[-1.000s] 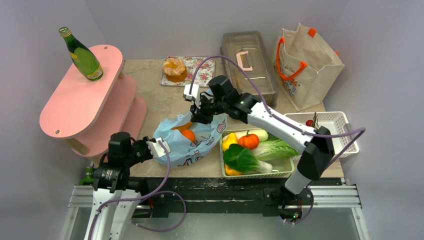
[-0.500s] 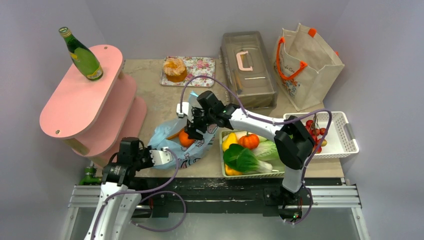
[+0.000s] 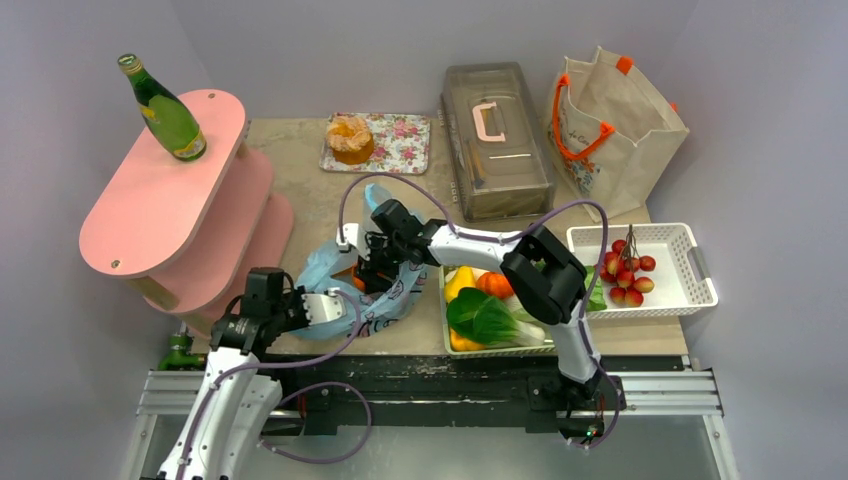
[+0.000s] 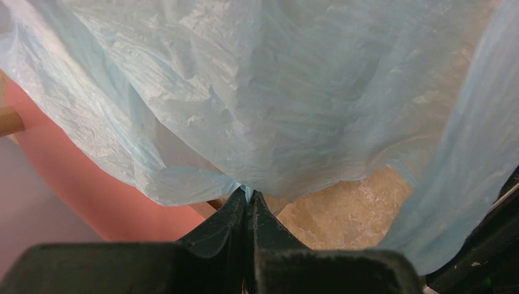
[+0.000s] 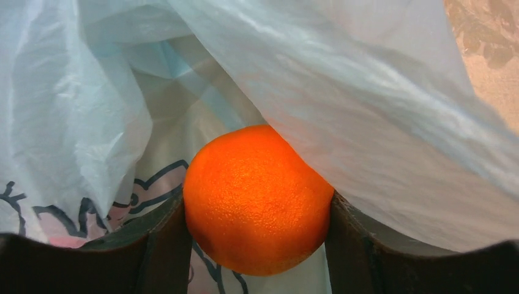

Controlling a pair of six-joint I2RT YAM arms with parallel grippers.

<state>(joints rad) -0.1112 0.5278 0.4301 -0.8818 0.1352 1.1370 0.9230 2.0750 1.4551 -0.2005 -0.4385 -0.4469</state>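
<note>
Beige mottled table (image 3: 300, 200), pale lilac walls on three sides. Pink tiered shelf (image 3: 160, 190) at the left with a green bottle (image 3: 165, 110) on top. Lettering on the canvas tote (image 3: 615, 130) is too small to read; the blue plastic bag (image 3: 340, 290) carries dark line drawings. Right arm doubles back over the vegetable tray (image 3: 570, 335). Right gripper (image 3: 368, 268) sits inside the bag mouth, fingers part-spread, clamping an orange (image 5: 258, 199). Left gripper (image 4: 247, 202) is low near the table edge, pressed closed, pinching the bag's rim
</note>
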